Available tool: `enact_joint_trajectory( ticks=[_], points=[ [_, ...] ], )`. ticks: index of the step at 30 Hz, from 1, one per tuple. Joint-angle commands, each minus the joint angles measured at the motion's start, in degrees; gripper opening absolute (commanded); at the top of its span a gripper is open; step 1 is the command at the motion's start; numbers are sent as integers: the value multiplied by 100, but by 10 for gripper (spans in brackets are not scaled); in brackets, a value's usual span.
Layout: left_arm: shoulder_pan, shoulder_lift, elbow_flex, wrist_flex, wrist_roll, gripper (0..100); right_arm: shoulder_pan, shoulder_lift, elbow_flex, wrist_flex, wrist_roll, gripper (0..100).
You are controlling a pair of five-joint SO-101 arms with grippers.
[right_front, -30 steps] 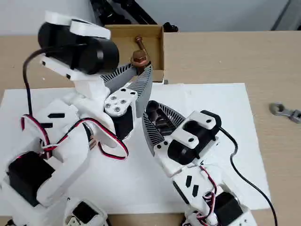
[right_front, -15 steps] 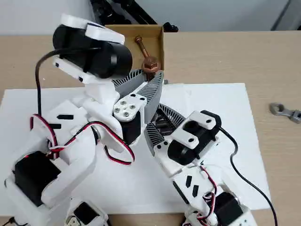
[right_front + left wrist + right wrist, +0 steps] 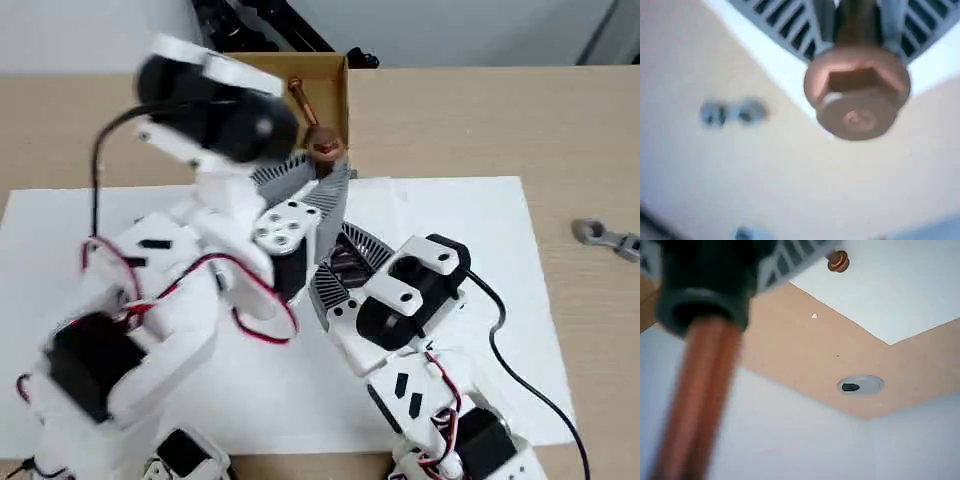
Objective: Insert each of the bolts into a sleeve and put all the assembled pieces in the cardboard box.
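A copper bolt, its hex head [image 3: 325, 148] [image 3: 857, 95] sticking out, is pinched by the shaft between the grey ribbed fingers of my left gripper [image 3: 322, 168], which is shut on it at the front right corner of the cardboard box [image 3: 338, 95]. A copper rod [image 3: 305, 100] slants over the box just behind the head; I cannot tell whether the two are joined. Below it on the white sheet, my right gripper [image 3: 336, 260] is shut on a black sleeve [image 3: 705, 295] with a copper bolt shaft [image 3: 700, 405] sticking out of it.
A white paper sheet [image 3: 450, 210] covers the middle of the wooden table. A grey wrench [image 3: 605, 237] [image 3: 732, 112] lies at the right on the bare wood. Dark objects stand behind the box. The two grippers are close together.
My left arm has swung to the right, carrying the bolt head from the box's front wall to its front right corner. The right arm has kept still.
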State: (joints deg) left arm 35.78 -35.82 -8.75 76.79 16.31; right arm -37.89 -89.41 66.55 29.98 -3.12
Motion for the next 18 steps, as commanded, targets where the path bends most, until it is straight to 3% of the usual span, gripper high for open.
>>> enact_joint_trajectory(
  ticks=[1,14,18],
  points=[
    [9,9,22,-44,35,5,-22,-57,-35,-119,44,4],
    [-35,9,31,-176,18,5,-22,-57,-35,-119,44,4],
    [-396,0,110,-369,237,5,-22,-57,-35,-119,44,4]
  ],
)
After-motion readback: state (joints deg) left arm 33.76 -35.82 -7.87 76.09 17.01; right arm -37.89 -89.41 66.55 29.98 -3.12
